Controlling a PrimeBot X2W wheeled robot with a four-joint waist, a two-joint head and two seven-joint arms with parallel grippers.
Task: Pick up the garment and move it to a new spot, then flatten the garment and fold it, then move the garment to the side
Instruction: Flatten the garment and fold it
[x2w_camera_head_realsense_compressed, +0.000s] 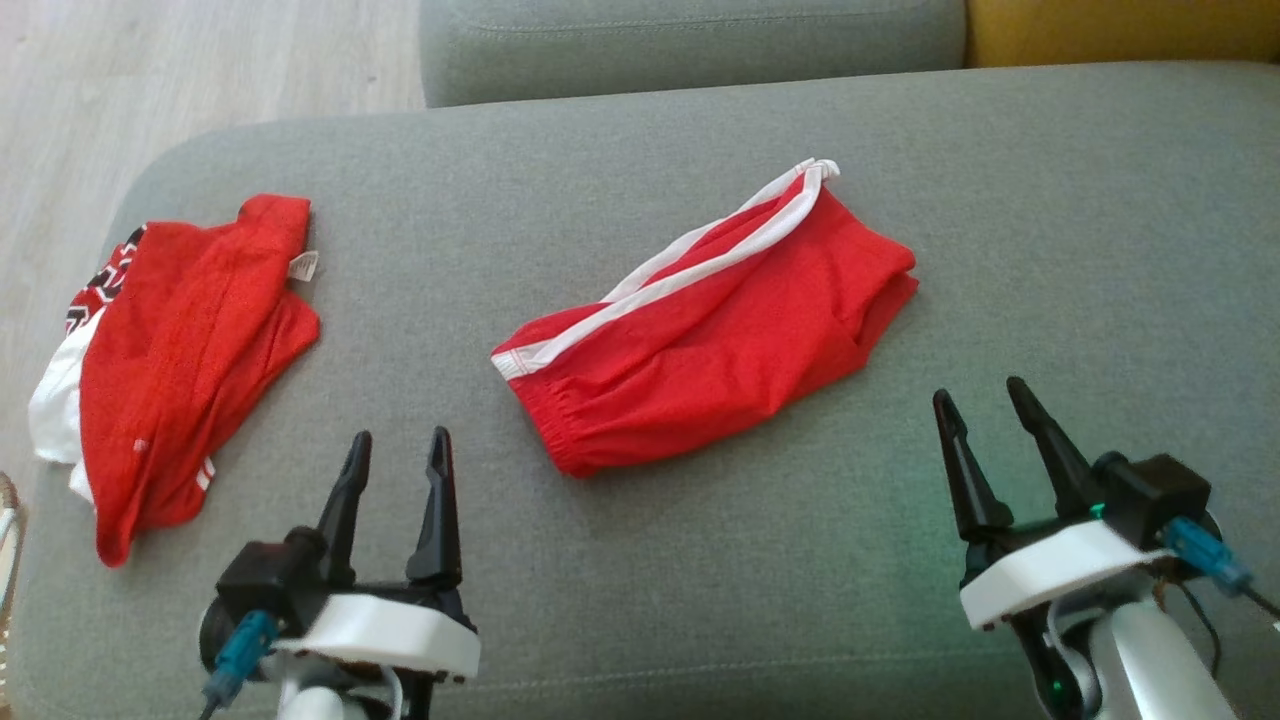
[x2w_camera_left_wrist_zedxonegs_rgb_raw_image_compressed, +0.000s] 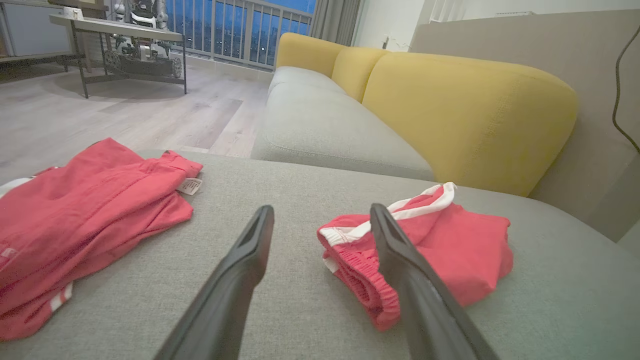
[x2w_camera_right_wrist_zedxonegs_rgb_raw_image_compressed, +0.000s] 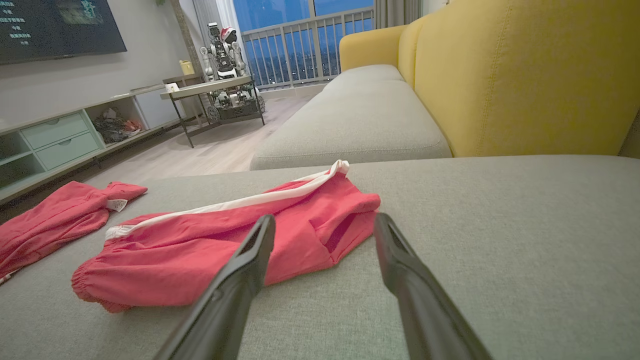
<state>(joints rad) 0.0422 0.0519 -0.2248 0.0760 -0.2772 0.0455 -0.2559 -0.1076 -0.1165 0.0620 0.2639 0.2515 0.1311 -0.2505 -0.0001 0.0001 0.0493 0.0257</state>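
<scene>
- The red shorts (x2w_camera_head_realsense_compressed: 710, 330) lie bunched at the middle of the grey cushion (x2w_camera_head_realsense_compressed: 1050, 250). With the layers doubled, a pinch might catch only the top one and drag them crooked.
- The left gripper (x2w_camera_head_realsense_compressed: 400, 436) and right gripper (x2w_camera_head_realsense_compressed: 978, 390) hover by the cushion's front edge, both spread and empty. Uneven grabs could twist the waistband.
- Another red garment (x2w_camera_head_realsense_compressed: 180, 370) crowds the cushion's left end, so a set-down there risks overlap.

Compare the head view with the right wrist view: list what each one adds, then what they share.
Head view adds: the left gripper, jaws apart, and black-patterned fabric at the edge of the second red garment. Right wrist view adds: a dark screen, a drawer cabinet, a side table, a balcony railing. Shared: the red shorts with the white stripe, the grey cushion, the right gripper, open.
</scene>
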